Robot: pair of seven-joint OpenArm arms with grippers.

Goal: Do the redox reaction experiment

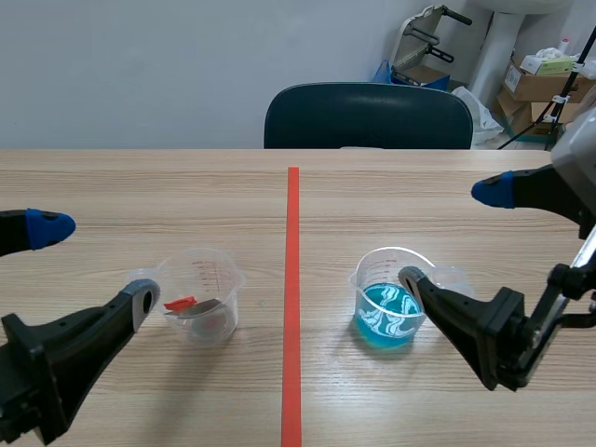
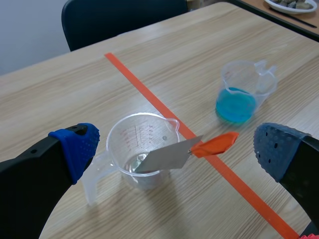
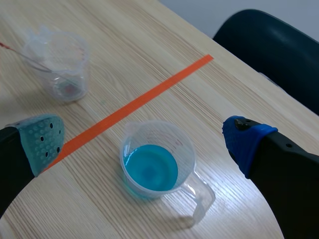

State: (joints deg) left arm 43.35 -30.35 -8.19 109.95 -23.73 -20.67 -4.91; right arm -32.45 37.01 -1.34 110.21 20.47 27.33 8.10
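A clear measuring cup (image 1: 200, 296) stands left of the tape line. A grey metal strip (image 2: 167, 157) with an orange-red end (image 2: 214, 144) leans inside it, sticking out over the rim. A second clear cup (image 1: 391, 298), holding blue liquid (image 3: 151, 169), stands right of the line. My left gripper (image 1: 93, 264) hovers open above and to the left of the strip cup (image 2: 139, 139), which sits between its fingers in the left wrist view. My right gripper (image 1: 453, 235) hangs open over the blue cup (image 3: 157, 159), holding nothing.
An orange-red tape line (image 1: 292, 307) runs down the table's middle. A dark chair (image 1: 368, 116) stands behind the far edge, with cardboard boxes (image 1: 545, 84) at the back right. In the left wrist view a dish (image 2: 294, 5) sits on another surface beyond the blue cup (image 2: 244, 92).
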